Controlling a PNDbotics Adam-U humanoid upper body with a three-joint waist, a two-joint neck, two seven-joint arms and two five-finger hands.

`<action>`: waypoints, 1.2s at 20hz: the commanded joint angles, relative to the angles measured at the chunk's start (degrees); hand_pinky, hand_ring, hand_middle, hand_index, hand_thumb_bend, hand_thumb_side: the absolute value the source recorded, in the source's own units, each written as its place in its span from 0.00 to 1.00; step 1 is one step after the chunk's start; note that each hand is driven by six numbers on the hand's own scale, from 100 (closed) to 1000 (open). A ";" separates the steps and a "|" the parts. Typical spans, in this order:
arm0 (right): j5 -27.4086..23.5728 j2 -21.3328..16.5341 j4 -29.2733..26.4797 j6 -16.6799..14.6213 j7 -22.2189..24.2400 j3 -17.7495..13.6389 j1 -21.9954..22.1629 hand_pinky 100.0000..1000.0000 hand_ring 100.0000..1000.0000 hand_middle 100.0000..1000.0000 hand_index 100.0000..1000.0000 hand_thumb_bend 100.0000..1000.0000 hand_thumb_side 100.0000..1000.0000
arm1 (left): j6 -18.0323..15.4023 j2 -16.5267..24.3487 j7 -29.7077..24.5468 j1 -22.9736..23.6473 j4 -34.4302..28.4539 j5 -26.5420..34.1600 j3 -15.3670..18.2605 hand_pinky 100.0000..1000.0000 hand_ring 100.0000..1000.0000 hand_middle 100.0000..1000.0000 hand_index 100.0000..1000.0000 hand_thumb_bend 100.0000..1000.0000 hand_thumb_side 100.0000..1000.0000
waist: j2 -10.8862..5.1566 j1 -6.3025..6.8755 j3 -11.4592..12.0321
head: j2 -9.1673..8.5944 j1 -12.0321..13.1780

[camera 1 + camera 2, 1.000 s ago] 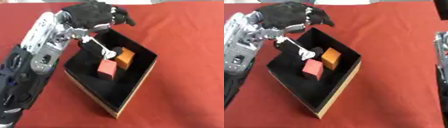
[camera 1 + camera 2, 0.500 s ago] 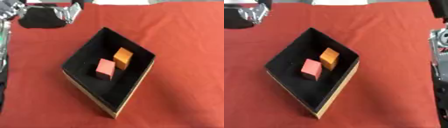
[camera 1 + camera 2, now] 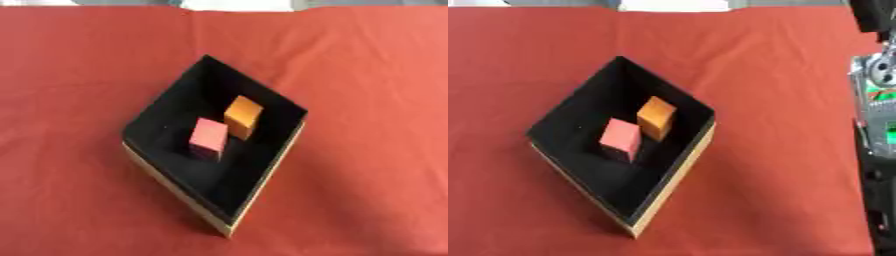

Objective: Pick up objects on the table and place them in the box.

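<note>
A black open box (image 3: 166, 120) with pale outer walls stands cornerwise on the red table. Inside it lie a pink cube (image 3: 209, 138) and an orange cube (image 3: 243, 116), side by side and touching. The left hand shows in neither view. Only part of the right hand and arm (image 3: 876, 110), black and silver, runs down the right edge of the right eye view.
The red cloth (image 3: 367, 75) covers the whole table around the box. A white strip (image 3: 236, 4) lies at the far edge.
The left arm and hand, which hung over the box's far corner a second ago, have drawn back up and left out of view. The two cubes have stayed in place.
</note>
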 commanded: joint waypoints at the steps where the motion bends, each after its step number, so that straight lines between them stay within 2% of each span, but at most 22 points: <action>1: 0.66 -0.46 -0.95 -0.19 -0.25 -0.64 -0.91 0.80 0.67 0.59 0.79 0.00 0.64 | -1.90 1.21 2.96 1.32 -1.03 3.02 4.41 0.54 0.62 0.67 0.87 0.08 0.66 | -1.25 -0.08 -0.10 | 0.28 -0.04; 8: 1.18 -0.27 -0.95 -0.54 -0.39 -0.68 -1.28 0.80 0.67 0.59 0.79 0.00 0.64 | -3.97 3.21 9.57 6.38 -1.03 9.62 7.15 0.52 0.61 0.66 0.87 0.09 0.66 | -1.45 -0.28 -0.26 | 0.28 0.04; 16: 1.46 -0.35 -0.95 -0.87 -0.43 -0.57 -1.67 0.80 0.67 0.59 0.79 0.00 0.64 | -6.24 4.55 17.42 9.26 -1.03 17.47 7.07 0.52 0.60 0.66 0.86 0.09 0.66 | -1.33 -0.17 -0.57 | 0.28 0.27; 17: 1.47 -0.36 -0.95 -0.88 -0.42 -0.56 -1.69 0.80 0.67 0.59 0.79 0.00 0.64 | -6.58 4.90 19.20 9.56 -1.03 19.08 6.84 0.52 0.60 0.66 0.86 0.09 0.66 | -1.31 -0.15 -0.58 | 0.28 0.28; 19: 1.51 -0.38 -0.95 -1.05 -0.36 -0.42 -1.91 0.80 0.67 0.60 0.79 0.00 0.64 | -7.72 6.88 31.26 11.08 -1.03 23.93 4.19 0.52 0.60 0.65 0.86 0.09 0.66 | -1.27 0.08 -0.80 | 0.28 0.42; 21: 1.57 -0.31 -0.95 -1.23 -0.27 -0.29 -2.13 0.80 0.67 0.60 0.79 0.00 0.64 | -8.11 7.80 39.54 11.79 -1.03 23.77 1.38 0.52 0.60 0.65 0.86 0.09 0.66 | -1.35 0.20 -1.06 | 0.28 0.54; 24: 1.73 -0.20 -0.95 -1.51 -0.21 -0.17 -2.43 0.80 0.68 0.60 0.79 0.00 0.65 | -8.07 7.95 43.63 11.95 -1.03 22.10 -0.43 0.52 0.60 0.65 0.86 0.09 0.67 | -1.60 0.32 -1.39 | 0.28 0.62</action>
